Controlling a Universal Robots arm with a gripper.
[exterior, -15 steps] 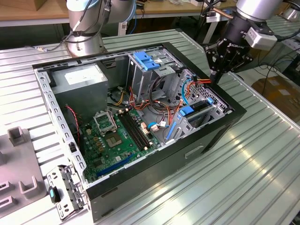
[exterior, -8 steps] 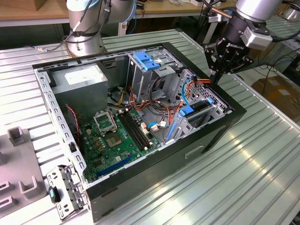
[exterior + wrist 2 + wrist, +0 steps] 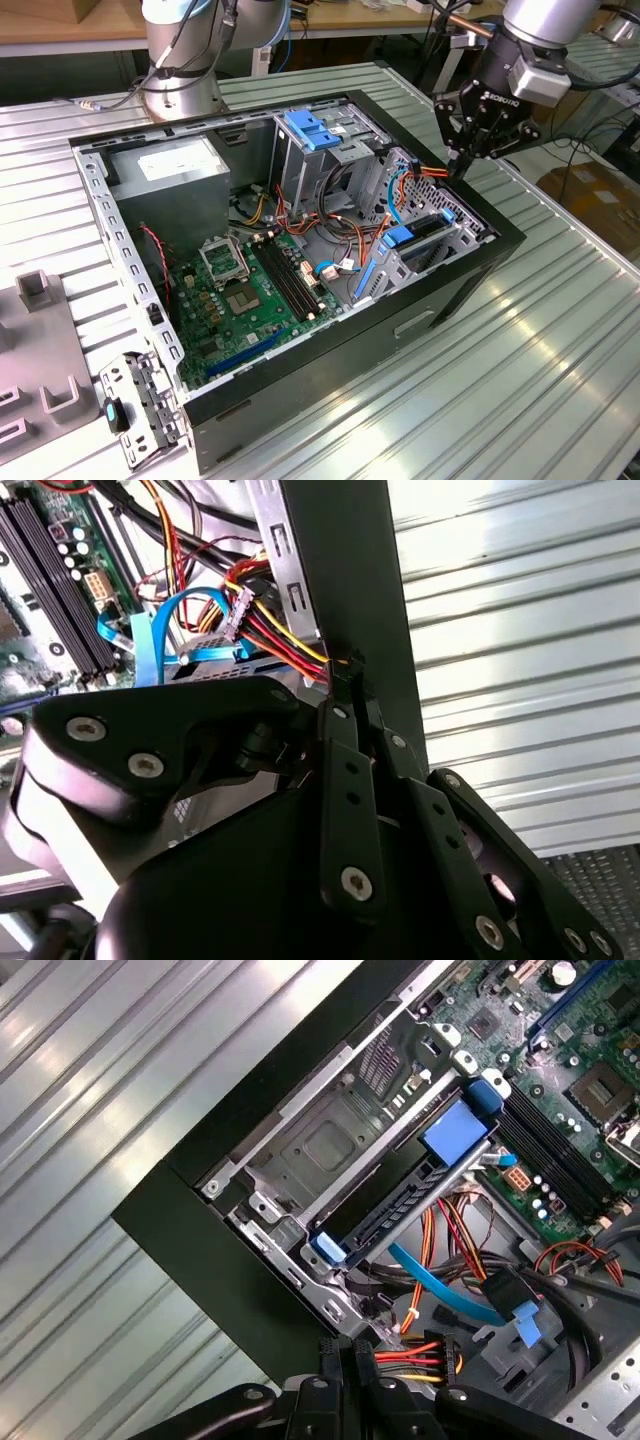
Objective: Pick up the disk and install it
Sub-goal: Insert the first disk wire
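The disk [image 3: 420, 1185] already sits slotted in the drive cage [image 3: 320, 1150] at the case's [image 3: 420, 320] front corner, apparently installed, while the gripper [image 3: 468, 150], fingers closed on a bundle of coloured power wires, hovers just above the case's rim.

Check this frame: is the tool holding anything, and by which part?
The tool looks shut on a bundle of coloured power wires, by their connector end. The disk sits in its bay, not held.

Bright, even light from overhead. Glare streaks along the ribbed metal bench [image 3: 560, 330] and burns white in the second wrist view [image 3: 500, 540]. Mild shadow inside the computer case [image 3: 300, 250]. The tool [image 3: 350, 680] looms dark and soft-focused up close.
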